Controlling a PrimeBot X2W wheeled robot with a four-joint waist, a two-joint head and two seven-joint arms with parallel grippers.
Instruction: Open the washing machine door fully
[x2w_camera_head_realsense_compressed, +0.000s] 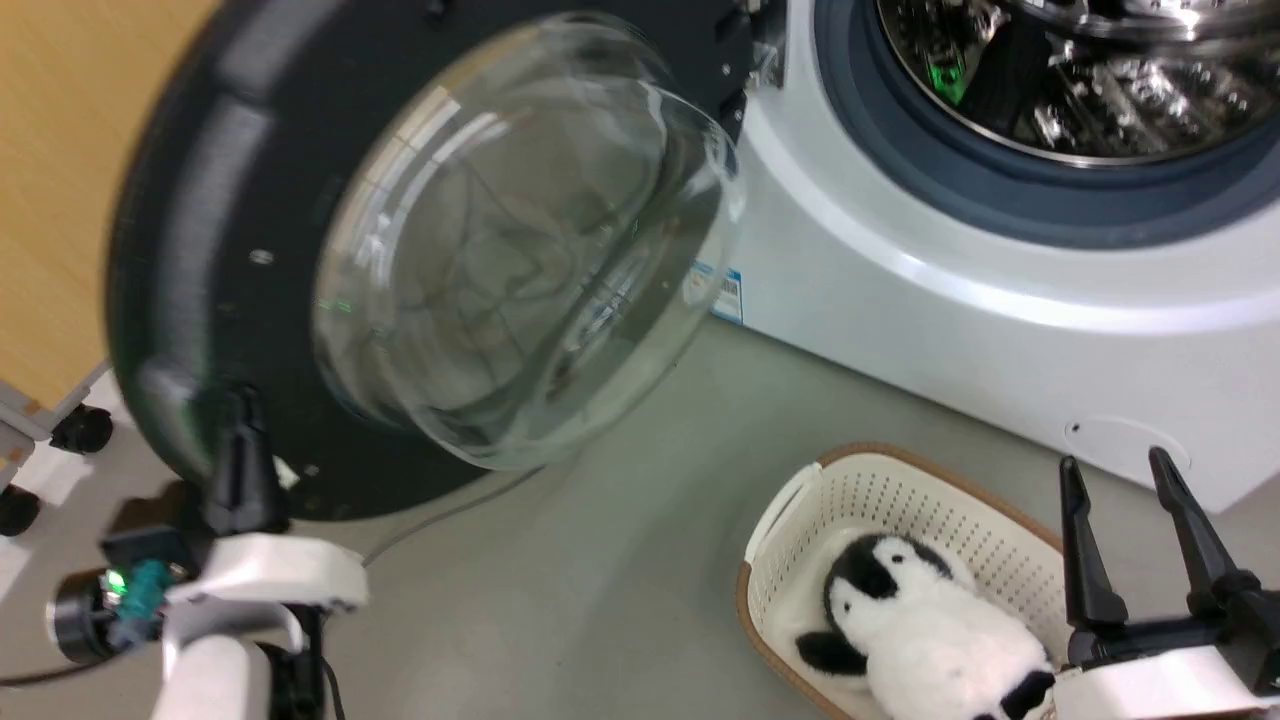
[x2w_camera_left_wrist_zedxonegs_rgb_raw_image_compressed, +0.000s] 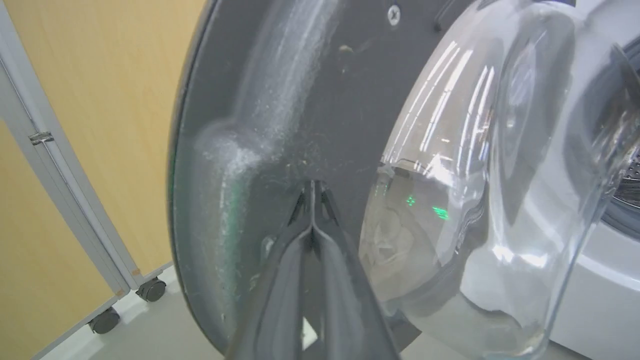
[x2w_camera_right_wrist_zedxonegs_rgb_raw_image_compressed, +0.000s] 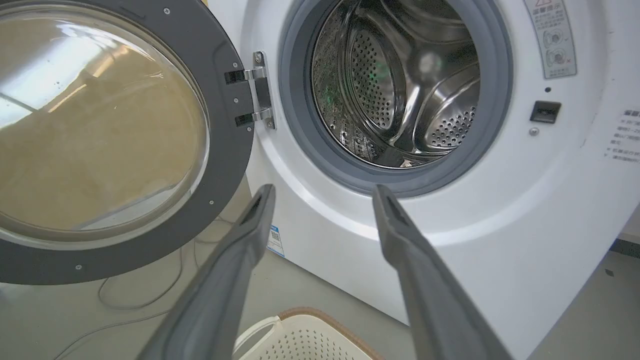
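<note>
washing machine door (x2w_camera_left_wrist_zedxonegs_rgb_raw_image_compressed: 310, 100): dark plastic, matt, dusty smears | bowl (x2w_camera_left_wrist_zedxonegs_rgb_raw_image_compressed: 450, 150): clear glossy glass | drum (x2w_camera_right_wrist_zedxonegs_rgb_raw_image_compressed: 400, 90): shiny perf. steel | gasket (x2w_camera_right_wrist_zedxonegs_rgb_raw_image_compressed: 300, 125): grey rubber, prob. matt | washing machine (x2w_camera_right_wrist_zedxonegs_rgb_raw_image_compressed: 500, 210): white gloss

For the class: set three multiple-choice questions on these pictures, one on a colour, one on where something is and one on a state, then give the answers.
1. What colour is the rubber ring around the drum?
A. Grey
B. Red
C. Yellow

2. Where is the penguin toy?
A. In the drum
B. In the cream basket on the floor
C. On a chair

3. How is the right hand?
A. Open, holding nothing
B. Shut on the basket
C. Shut on the toy

Answers:
1 A: the right wrist view shows a grey ring framing the steel drum.
2 B: the head view shows the toy lying inside the basket.
3 A: its two fingers stand apart with nothing between them.
</note>
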